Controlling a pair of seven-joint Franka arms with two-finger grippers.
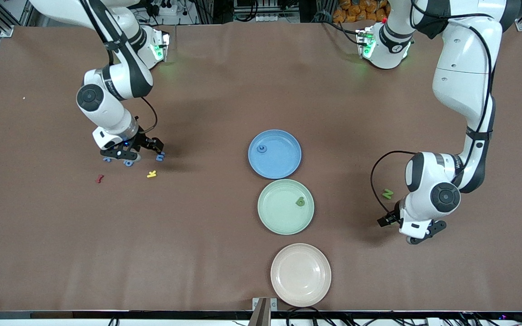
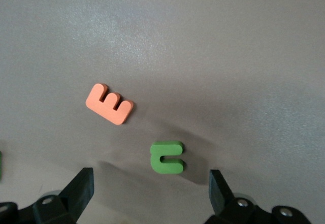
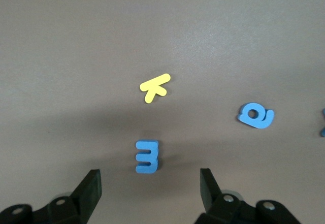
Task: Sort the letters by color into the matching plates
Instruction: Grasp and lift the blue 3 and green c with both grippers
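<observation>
Blue plate [image 1: 288,167], green plate [image 1: 274,217], each one letter.

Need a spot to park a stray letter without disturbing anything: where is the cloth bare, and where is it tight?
Bare: the broad cloth between the right gripper and the blue plate, and between the green plate and the left gripper. Tight: the three plates run close together with the cream plate, and letters, including a yellow letter, cluster under the right gripper.
</observation>
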